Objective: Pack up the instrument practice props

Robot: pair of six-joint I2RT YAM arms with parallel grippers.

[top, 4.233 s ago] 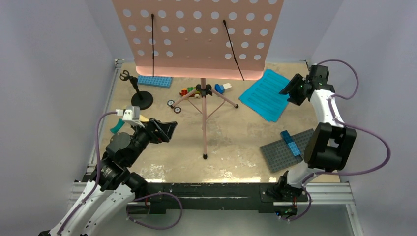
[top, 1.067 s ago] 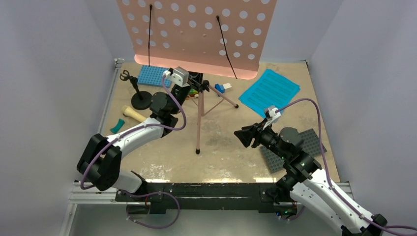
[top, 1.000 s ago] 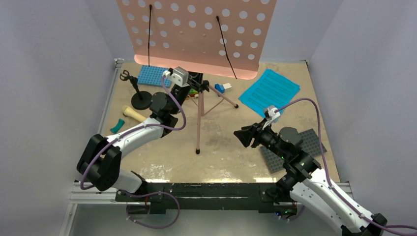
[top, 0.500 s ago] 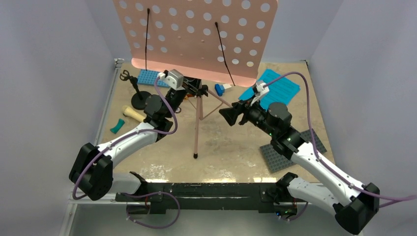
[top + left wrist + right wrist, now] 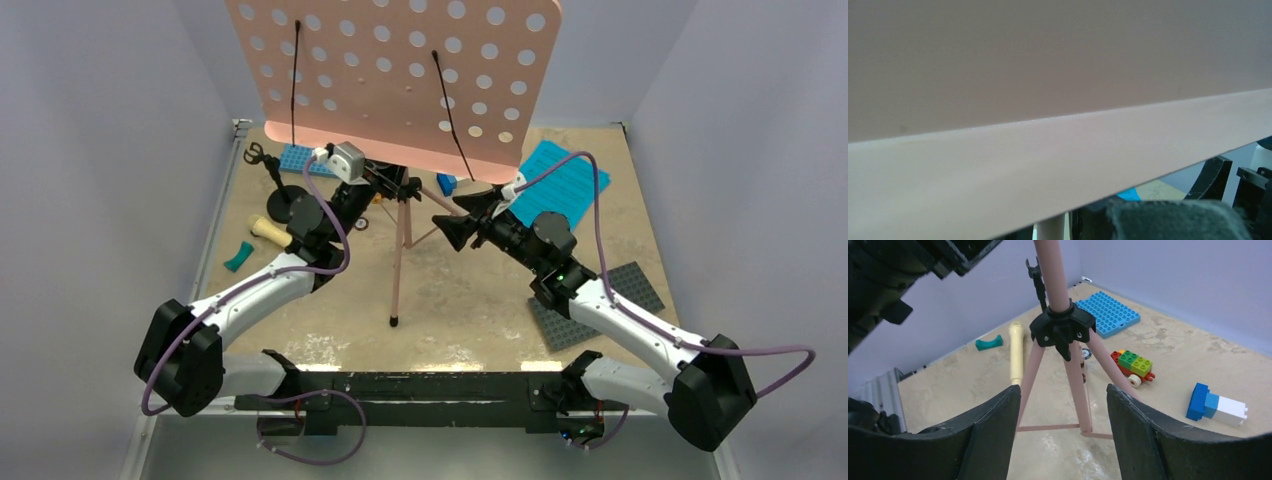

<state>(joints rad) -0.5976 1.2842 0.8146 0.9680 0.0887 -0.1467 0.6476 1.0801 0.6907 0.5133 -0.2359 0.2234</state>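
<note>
Music stand, pink, with its hole-dotted board riding high, sits between my two grippers at the middle of the table. My left gripper is pinched on the pole just under the board. In the left wrist view the pole shows tight between two dark fingers, and the board's ledge fills nearly everything above them. My right gripper hovers close in front of the tripod legs, jaws spread wide and nothing in them. The black hub where the legs meet lies just beyond my right fingertips, untouched.

Past the legs from my right gripper, a cream microphone lies flat on the table. The small black mic stand is upright behind the pole. In the overhead view both are off to the left of my left gripper. Cyan music pages lie flat just beyond my right gripper, to its right.

Farther out from my right fingers are a blue baseplate, a red-and-green brick car, a blue-and-white brick and a teal piece. A grey baseplate lies partly under my right forearm.
</note>
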